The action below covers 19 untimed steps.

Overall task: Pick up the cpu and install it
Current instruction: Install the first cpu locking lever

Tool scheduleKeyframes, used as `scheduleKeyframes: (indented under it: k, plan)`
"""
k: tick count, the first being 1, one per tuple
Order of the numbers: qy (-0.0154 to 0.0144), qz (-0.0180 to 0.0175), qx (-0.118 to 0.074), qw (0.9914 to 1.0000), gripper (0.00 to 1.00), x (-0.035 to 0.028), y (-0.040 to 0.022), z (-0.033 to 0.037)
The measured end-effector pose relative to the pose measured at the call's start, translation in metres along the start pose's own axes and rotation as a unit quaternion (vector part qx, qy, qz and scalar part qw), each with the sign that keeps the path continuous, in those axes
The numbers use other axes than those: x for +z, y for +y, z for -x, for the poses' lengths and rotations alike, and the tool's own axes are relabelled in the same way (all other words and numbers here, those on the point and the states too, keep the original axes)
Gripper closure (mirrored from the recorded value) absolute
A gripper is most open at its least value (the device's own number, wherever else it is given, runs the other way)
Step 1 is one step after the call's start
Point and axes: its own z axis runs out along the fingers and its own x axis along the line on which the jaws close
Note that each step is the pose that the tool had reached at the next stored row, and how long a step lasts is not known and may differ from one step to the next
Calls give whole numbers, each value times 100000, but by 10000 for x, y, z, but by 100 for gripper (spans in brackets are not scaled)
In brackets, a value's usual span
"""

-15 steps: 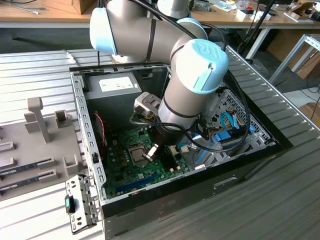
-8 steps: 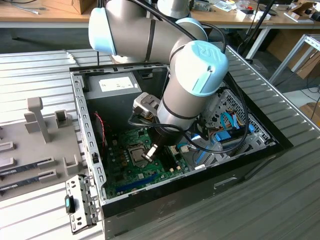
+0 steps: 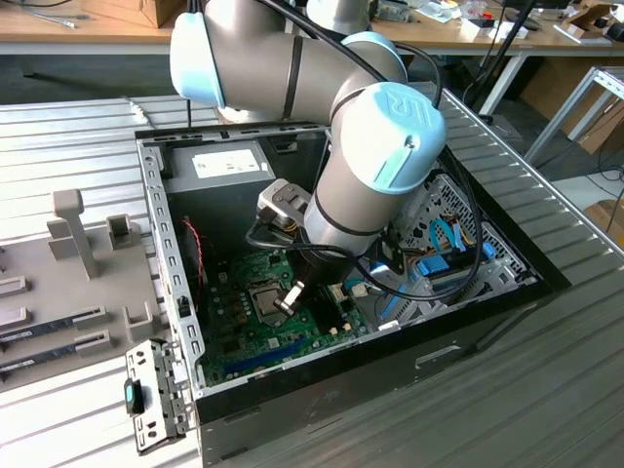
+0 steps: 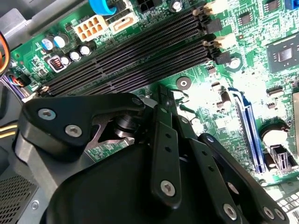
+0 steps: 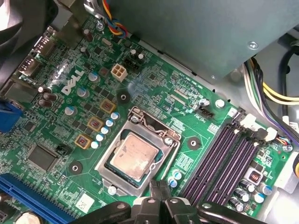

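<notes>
In the exterior view, a grey fixture plate (image 3: 58,283) carrying upright holders and long narrow slots lies at the exterior view's left, on the slatted metal table (image 3: 546,390). Beside it stands the open computer case (image 3: 161,253), with a grey power-supply box (image 3: 229,166) at its far end and the green motherboard (image 3: 249,336) on its floor. The arm (image 3: 366,161) reaches down into the case (its pale blue joint caps face the camera), and the gripper (image 3: 289,298) hangs just beside the metal-framed socket (image 3: 265,295). In the first wrist view, the cpu (image 5: 132,155) lies flat inside the socket (image 5: 140,122), its silver-grey top upward and the frame surrounding it on all sides. The gripper (image 5: 160,186) is just beside the socket edge, its fingertips (image 5: 155,189) drawn together with nothing between them. Four dark memory slots (image 5: 219,158) run near the socket. In the second wrist view, the black finger linkage (image 4: 163,140) stands over the same slots (image 4: 135,56), with a blue expansion slot (image 4: 247,130) farther along.
</notes>
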Motion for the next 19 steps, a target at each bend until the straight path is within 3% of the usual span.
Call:
scheduleKeyframes:
  k: [10,15,19]
  plan:
    - [-124,160,223,100000,89,-43,14,-21]
    - [-112,177,291,99999,89,-128,10,4]
    - [-195,876,314,99995,89,-150,-39,86]
